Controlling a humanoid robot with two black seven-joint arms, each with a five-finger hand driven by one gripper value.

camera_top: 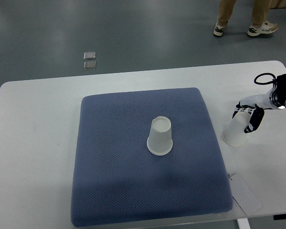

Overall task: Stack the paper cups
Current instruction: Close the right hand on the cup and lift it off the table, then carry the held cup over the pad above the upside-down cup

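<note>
One white paper cup (pixel 160 137) stands upside down in the middle of the blue mat (pixel 114 157). A second white paper cup (pixel 235 133) stands upside down on the white table (pixel 38 143), just off the mat's right edge. My right hand (pixel 248 117) comes in from the right edge and its fingers wrap around the top of this second cup. The cup still rests on the table. My left arm does not show.
A paper sheet (pixel 245 193) lies at the mat's near right corner. A person's legs and shoes (pixel 243 26) stand on the floor beyond the table. Two small square floor plates (pixel 89 60) sit past the far edge.
</note>
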